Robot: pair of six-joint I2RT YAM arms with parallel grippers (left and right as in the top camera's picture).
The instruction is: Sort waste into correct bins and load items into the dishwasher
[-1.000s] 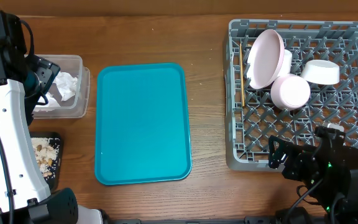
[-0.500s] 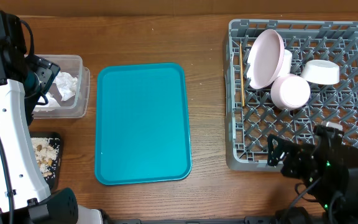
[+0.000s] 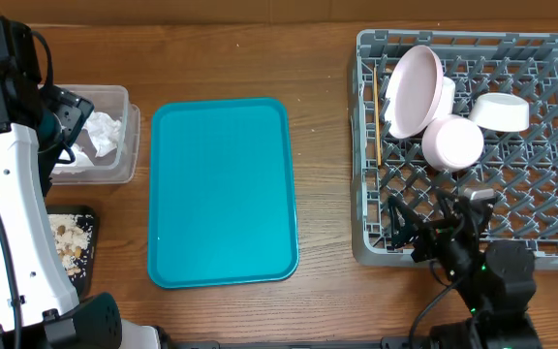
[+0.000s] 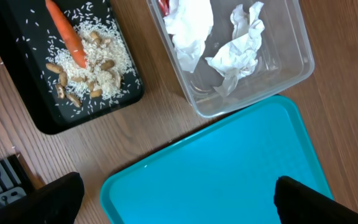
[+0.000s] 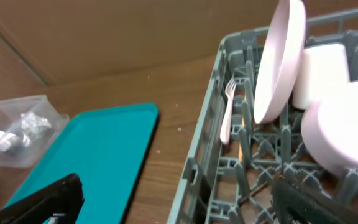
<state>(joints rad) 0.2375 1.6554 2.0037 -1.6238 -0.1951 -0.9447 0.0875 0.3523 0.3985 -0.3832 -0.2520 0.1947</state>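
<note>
right tool shifted left, over rack

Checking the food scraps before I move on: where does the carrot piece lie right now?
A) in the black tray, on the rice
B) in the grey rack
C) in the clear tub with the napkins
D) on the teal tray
A: the left wrist view shows the carrot piece lying in the black tray across the rice and nuts, while the clear tub beside it holds the napkins.
</note>
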